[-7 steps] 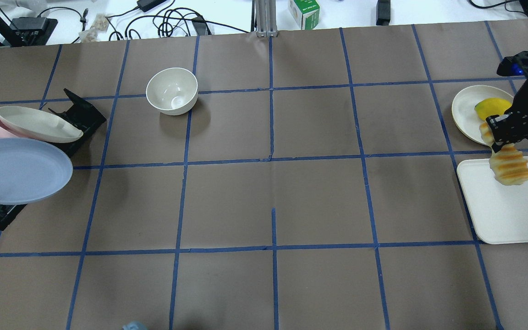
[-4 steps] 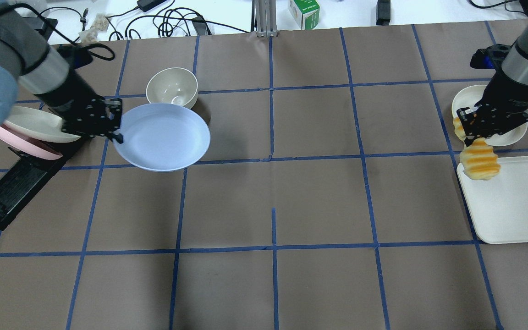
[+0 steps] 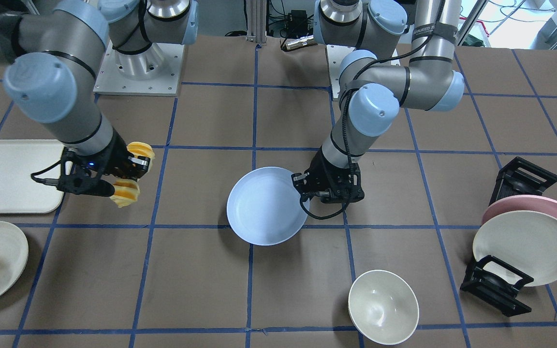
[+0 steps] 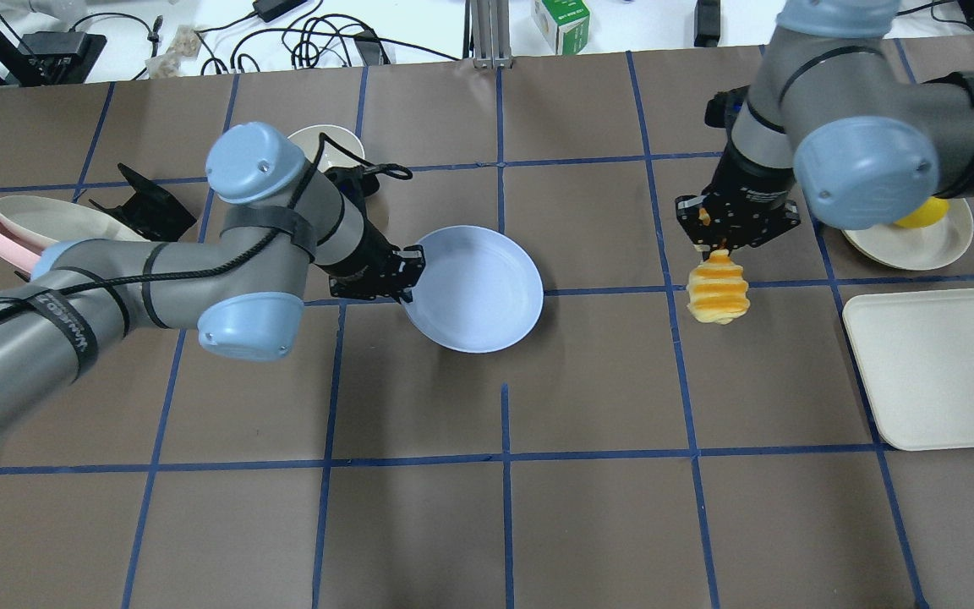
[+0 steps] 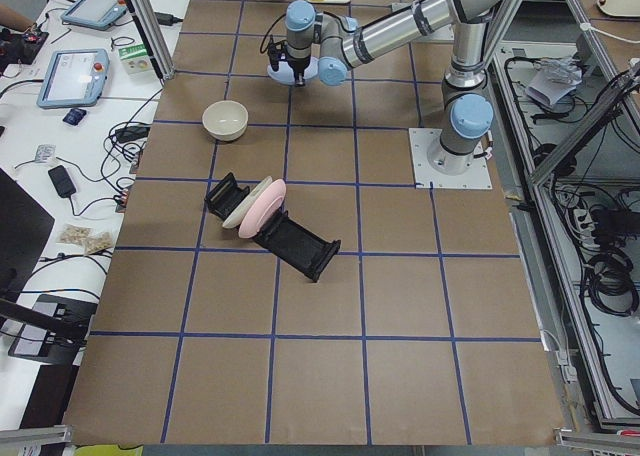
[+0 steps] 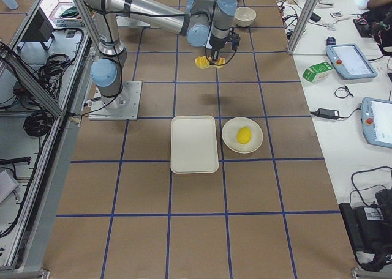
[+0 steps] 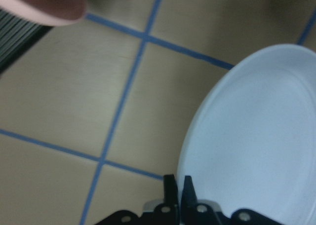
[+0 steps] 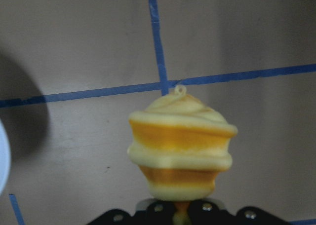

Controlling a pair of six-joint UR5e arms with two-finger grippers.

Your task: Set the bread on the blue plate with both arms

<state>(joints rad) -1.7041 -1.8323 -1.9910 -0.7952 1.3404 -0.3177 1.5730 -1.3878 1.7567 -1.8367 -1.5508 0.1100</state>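
The blue plate (image 4: 474,289) is near the table's middle, level and low over the mat; I cannot tell if it touches. My left gripper (image 4: 407,272) is shut on its left rim; the left wrist view shows the fingertips (image 7: 171,185) pinching the plate (image 7: 256,136). My right gripper (image 4: 719,245) is shut on the bread (image 4: 717,292), which is held level by its middle above the mat, to the right of the plate and apart from it. The bread is in the middle of the right wrist view (image 8: 180,146). In the front view the bread (image 3: 126,191) is left of the plate (image 3: 266,205).
A white bowl (image 3: 383,307) stands beyond the left arm. A black rack (image 3: 496,285) holds a pink plate and a cream plate (image 3: 525,246) at far left. A cream tray (image 4: 943,364) and a cream plate (image 4: 918,241) with a yellow fruit (image 4: 922,213) lie at right.
The left arm has carried the blue plate rightward to the table's middle. The right arm has carried the bread leftward, off the tray's edge and over the mat.
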